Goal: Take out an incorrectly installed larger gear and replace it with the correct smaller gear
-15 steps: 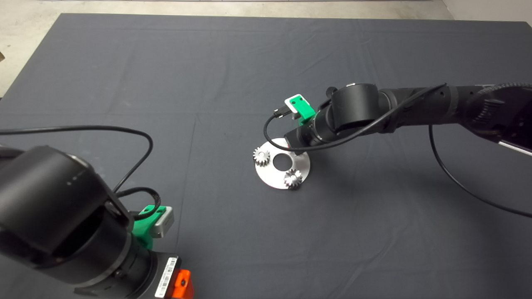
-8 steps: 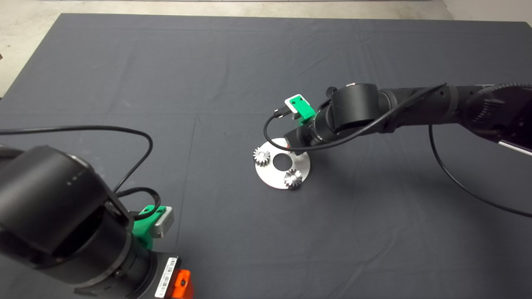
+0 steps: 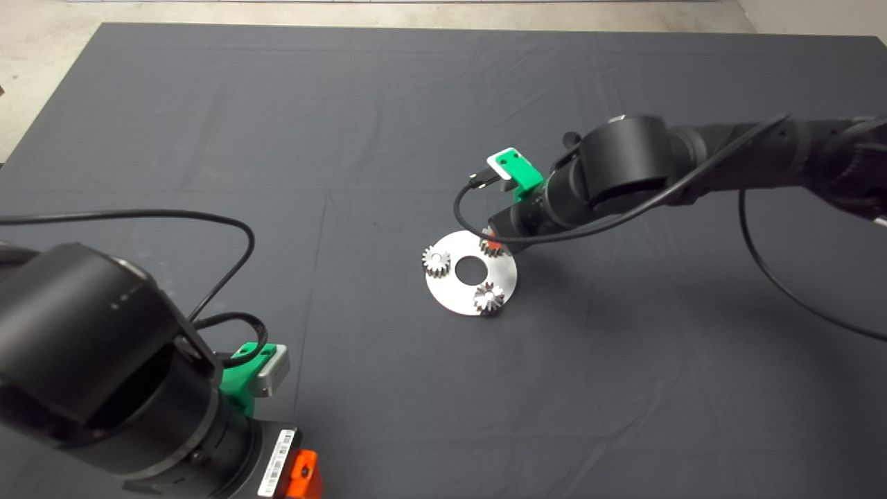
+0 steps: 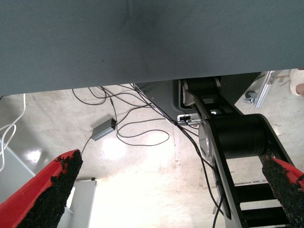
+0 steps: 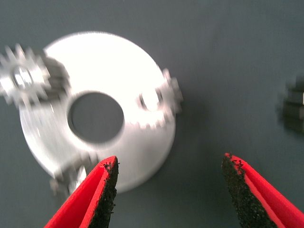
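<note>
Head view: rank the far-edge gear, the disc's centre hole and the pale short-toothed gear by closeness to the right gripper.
1. Far-edge gear, at the right gripper.
2. Centre hole, middle of the disc.
3. Pale short-toothed gear, left edge.

The right gripper [image 5: 168,190], fingers spread, hangs above a silver disc [image 5: 118,61] carrying 3 gears.

Mat [image 3: 277,138]: dark grey. Disc plate [image 3: 454,291]: bright silver. Gears on it: silver-grey. Right gripper [image 5: 168,190]: red fingers [image 5: 88,202], black pads. Arms: black, green mounts. Floor: pale grey.
</note>
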Available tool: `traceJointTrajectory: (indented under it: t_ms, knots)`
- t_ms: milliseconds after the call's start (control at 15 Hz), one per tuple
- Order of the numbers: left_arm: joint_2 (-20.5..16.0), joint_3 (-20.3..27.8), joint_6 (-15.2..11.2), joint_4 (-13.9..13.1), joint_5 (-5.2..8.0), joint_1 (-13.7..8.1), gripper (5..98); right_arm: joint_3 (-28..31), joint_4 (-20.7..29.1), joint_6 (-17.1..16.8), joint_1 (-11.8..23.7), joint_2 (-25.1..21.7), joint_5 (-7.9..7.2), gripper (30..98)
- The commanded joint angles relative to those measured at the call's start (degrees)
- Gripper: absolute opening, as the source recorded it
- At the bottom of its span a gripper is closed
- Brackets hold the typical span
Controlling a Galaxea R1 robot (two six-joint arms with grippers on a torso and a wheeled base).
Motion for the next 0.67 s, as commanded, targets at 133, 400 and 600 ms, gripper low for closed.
traceJointTrajectory:
  t_ms: [133,400,600]
  knots:
    - [-0.24,0.52,1.62,-0.94,-0.48,-1.16,97.6,22.62,25.74,1.07,8.22,-21.43,-2.03,60.8]
    - [-0.16,0.61,1.62,-0.94,-0.48,-1.16,97.6,40.09,28.33,16.38,8.22,-29.01,-10.74,63.1]
    - [0.28,0.69,1.79,-0.94,-0.39,-1.16,97.6,40.18,35.41,18.8,9.72,-29.19,-11.19,71.9]
